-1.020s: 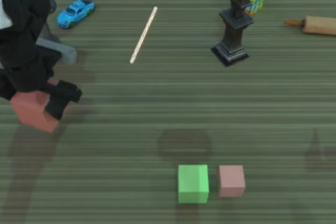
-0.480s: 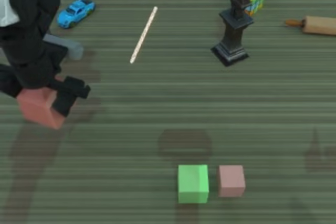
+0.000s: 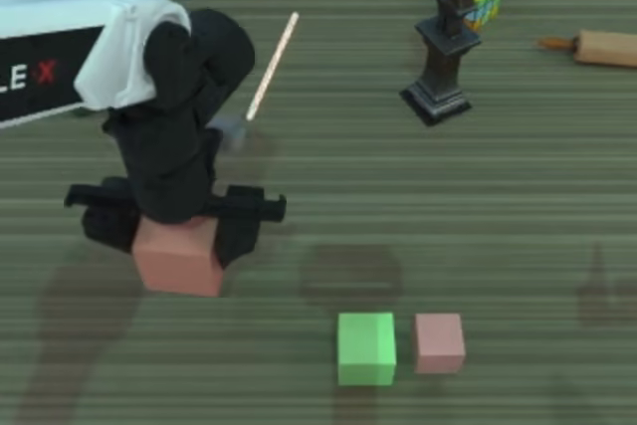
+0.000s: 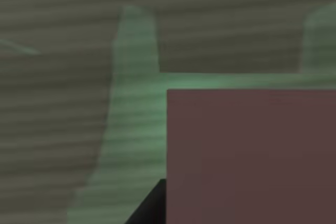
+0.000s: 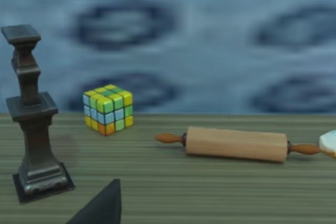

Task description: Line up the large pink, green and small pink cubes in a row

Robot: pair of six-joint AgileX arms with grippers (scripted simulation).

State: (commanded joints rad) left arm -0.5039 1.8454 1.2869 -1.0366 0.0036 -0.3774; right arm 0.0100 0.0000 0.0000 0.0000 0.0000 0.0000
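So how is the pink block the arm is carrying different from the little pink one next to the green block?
The large pink cube is clearly bigger and a deeper salmon; the small pink cube is paler. The large one is clamped in the left gripper, apart from the others, while the small one sits free on the table beside the green cube. Both are plain matte cubes.

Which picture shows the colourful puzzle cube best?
The right wrist view: the multicoloured cube sits whole beside the dark stand. In the top view, the stand hides most of it. The left wrist view misses it.
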